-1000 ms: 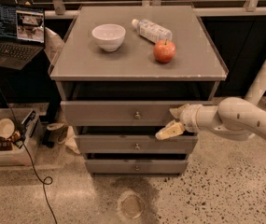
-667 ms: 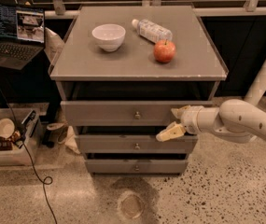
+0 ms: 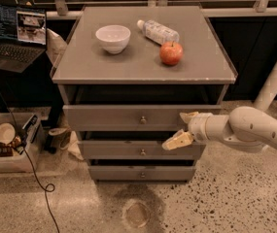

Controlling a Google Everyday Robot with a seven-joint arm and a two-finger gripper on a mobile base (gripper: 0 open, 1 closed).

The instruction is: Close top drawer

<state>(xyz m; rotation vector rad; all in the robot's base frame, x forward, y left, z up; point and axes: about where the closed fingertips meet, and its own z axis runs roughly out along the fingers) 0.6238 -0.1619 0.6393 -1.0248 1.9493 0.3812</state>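
The top drawer [image 3: 113, 117] is a wide grey drawer with a small round metal knob [image 3: 143, 120] at its centre. It stands pulled out a little from the grey cabinet [image 3: 143, 72], with a dark gap above its front. My gripper [image 3: 182, 128] is at the right end of the drawer front, reaching in from the right on a white arm [image 3: 254, 130]. It is open: the upper finger [image 3: 188, 115] lies against the drawer front's right end and the lower finger [image 3: 176, 141] hangs in front of the middle drawer [image 3: 128, 150].
On the cabinet top are a white bowl [image 3: 112, 38], a lying plastic bottle [image 3: 158, 31] and a red apple [image 3: 171, 53]. A bottom drawer [image 3: 140, 173] sits below. A laptop [image 3: 16, 35] and a bin of clutter [image 3: 4, 142] stand left. A white pipe [image 3: 276, 76] rises right.
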